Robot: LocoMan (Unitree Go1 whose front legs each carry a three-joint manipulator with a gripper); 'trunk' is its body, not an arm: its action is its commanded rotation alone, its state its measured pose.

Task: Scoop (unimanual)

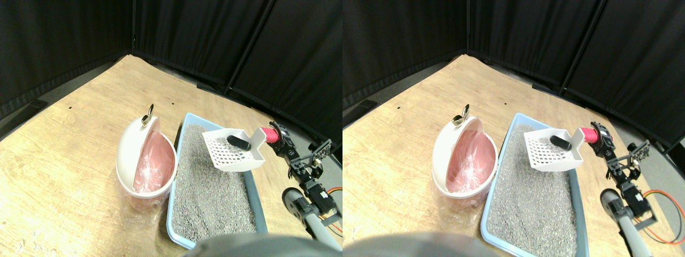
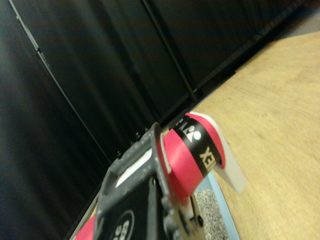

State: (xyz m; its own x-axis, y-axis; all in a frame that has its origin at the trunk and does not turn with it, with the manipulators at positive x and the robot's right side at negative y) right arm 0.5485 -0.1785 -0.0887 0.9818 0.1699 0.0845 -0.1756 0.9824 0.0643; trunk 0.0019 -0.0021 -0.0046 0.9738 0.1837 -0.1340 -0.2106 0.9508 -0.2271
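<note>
A wooden floor (image 1: 69, 155) backed by black curtains (image 1: 214, 37) carries a pale blue litter tray (image 1: 174, 214) filled with grey litter (image 1: 211, 193). Touching the tray's left wall stands a white bin (image 1: 128, 155) lined with a pink bag (image 1: 152, 160), its lid tipped up and open.

A white slotted scoop (image 1: 233, 150) hangs level above the far right corner of the tray, clear of the litter. A small dark lump (image 1: 239, 142) lies in its bowl, toward the handle end. The scoop's handle, wrapped in red tape (image 1: 272, 134), runs off past the tray's right edge into the right gripper (image 1: 282, 143).

In the wrist view the red-taped handle (image 2: 192, 152) sits against the dark jaw frame of the gripper (image 2: 165, 187), and the scoop is carried in the air, so the gripper seems closed on the handle, though the jaws' contact is hard to make out there.

Judgement on handling: the scoop looks like thin, stiff, light plastic, and the tape gives a thick, grippy place to hold, which is the right spot. The lump looks small, light and free to roll, so tilting the scoop could spill it. The bin's mouth is near, just across the tray's left wall
</note>
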